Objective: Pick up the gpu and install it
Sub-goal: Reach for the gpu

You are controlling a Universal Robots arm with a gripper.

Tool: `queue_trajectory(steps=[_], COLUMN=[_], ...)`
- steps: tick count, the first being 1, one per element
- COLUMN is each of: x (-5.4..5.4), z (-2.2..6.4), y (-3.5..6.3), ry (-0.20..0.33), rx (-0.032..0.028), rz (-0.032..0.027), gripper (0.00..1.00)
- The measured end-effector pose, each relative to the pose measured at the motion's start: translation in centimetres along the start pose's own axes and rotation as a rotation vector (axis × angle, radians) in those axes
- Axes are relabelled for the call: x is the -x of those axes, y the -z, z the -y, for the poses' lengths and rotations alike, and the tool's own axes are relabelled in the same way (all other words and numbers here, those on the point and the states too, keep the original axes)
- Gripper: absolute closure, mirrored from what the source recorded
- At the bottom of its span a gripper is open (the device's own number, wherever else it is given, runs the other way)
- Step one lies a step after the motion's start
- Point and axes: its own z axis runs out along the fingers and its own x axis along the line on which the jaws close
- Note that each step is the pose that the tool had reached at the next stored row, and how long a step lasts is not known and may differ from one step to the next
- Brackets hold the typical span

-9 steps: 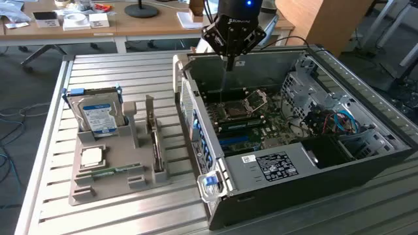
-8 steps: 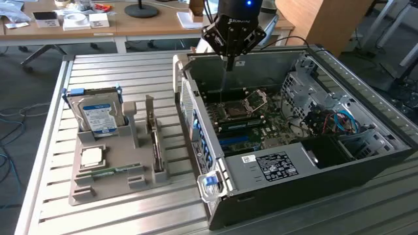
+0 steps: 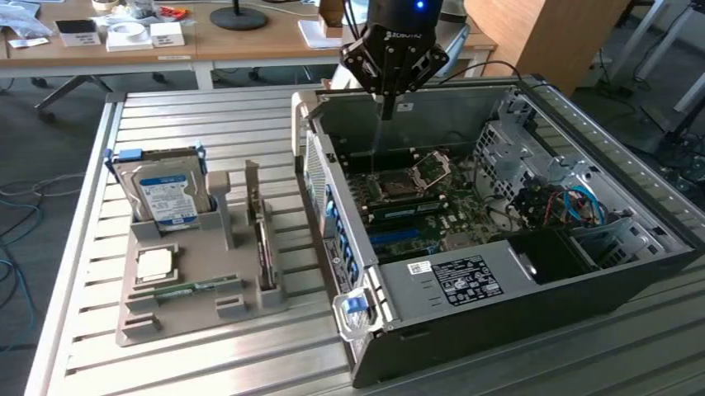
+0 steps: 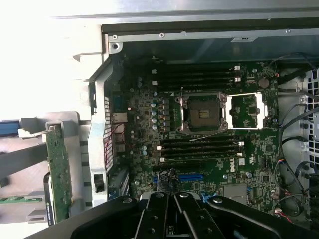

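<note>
Jaws are seen pressed together and holding nothing, hung over the far side of the open case (image 3: pixel 617 272), above the motherboard (image 3: pixel 441 206). The gpu (image 3: pixel 262 247) is stood on edge in a slot of the grey holder (image 3: pixel 177 328) on the bench (image 3: pixel 198 124). It is well apart from the jaws and just beside the case wall on the exterior view's left. A hard drive (image 3: pixel 167 194) is stood in the same holder farther to that left, and a memory stick (image 3: pixel 190 289) is laid flat at the holder's near end. In the wrist view the gpu (image 4: pixel 60 169) is seen edge-on, just outside the case.

Nothing has been lifted, so the step in hand is judged to be the reach for the card. For that, the jaws would need to be spread before the card's top edge is met. The thin board is best pinched across its faces near mid-length, clear of the bracket and the holder's posts. A straight upward pull is advised, so that the card is not jammed in its slot, and the close case wall should be watched.
</note>
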Motion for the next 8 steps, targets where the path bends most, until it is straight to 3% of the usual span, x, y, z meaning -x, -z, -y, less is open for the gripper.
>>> queue_trajectory(steps=[8], x=[-0.27], z=[0.02], y=[0.0], ry=[0.0], rx=[0.0001], rz=[0.0001], gripper=[0.89])
